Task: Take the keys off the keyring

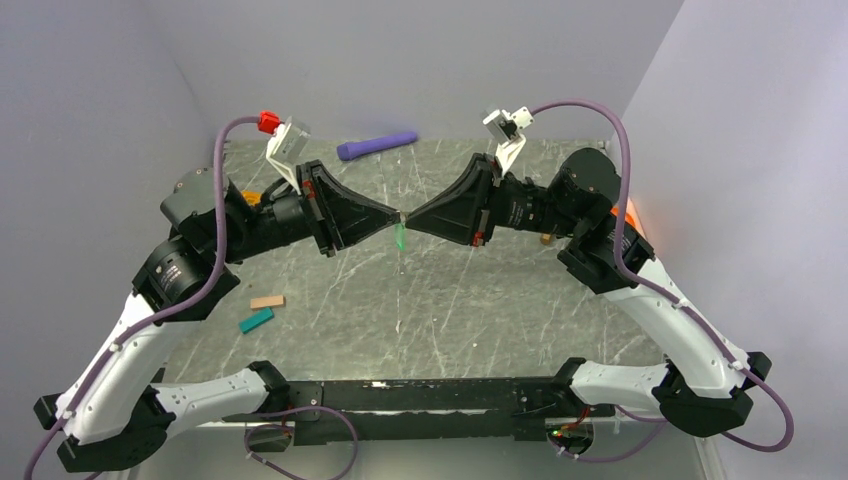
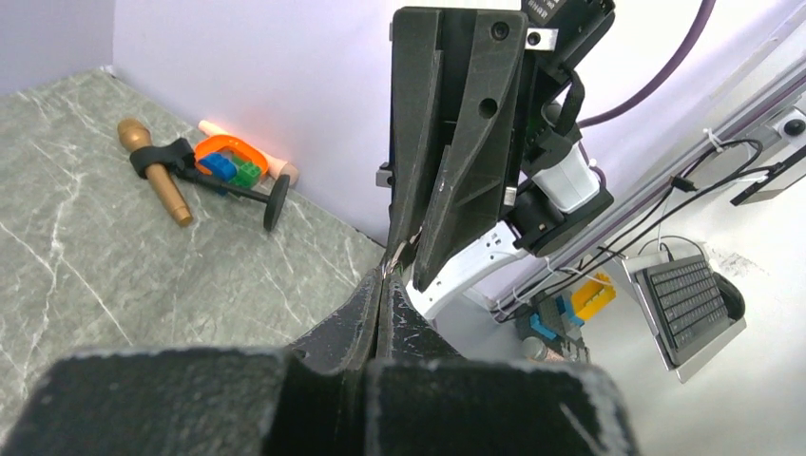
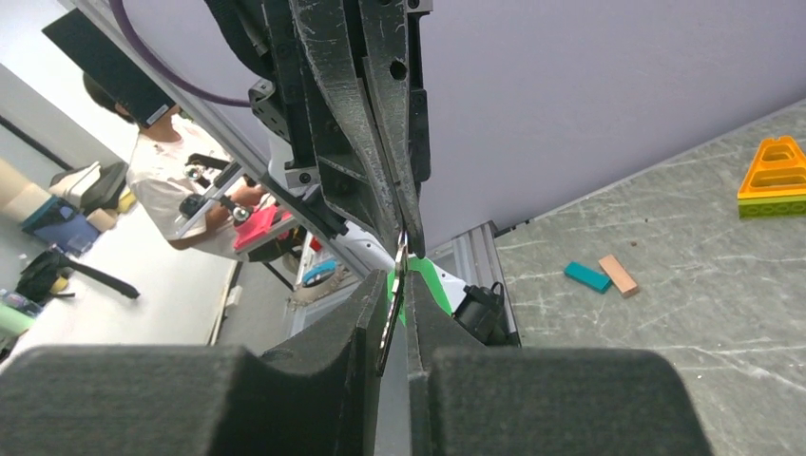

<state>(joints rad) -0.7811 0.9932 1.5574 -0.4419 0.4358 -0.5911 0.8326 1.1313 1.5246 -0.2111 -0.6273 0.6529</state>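
Above the middle of the table my left gripper (image 1: 395, 215) and right gripper (image 1: 408, 215) meet tip to tip. A small bright-green key (image 1: 400, 238) hangs just below the tips. In the left wrist view my left gripper (image 2: 382, 281) is shut, with a sliver of the metal keyring (image 2: 391, 264) pinched at its tip. In the right wrist view my right gripper (image 3: 397, 277) is closed narrowly on a metal key, seen edge-on against its left finger. The green key (image 3: 425, 278) shows just behind the right finger.
A tan block (image 1: 267, 301) and a teal block (image 1: 256, 320) lie at the front left. A purple cylinder (image 1: 376, 146) lies at the back. An orange-and-green wedge (image 3: 775, 176), a gold stick (image 2: 152, 171) and small bricks (image 2: 231, 163) sit along the walls.
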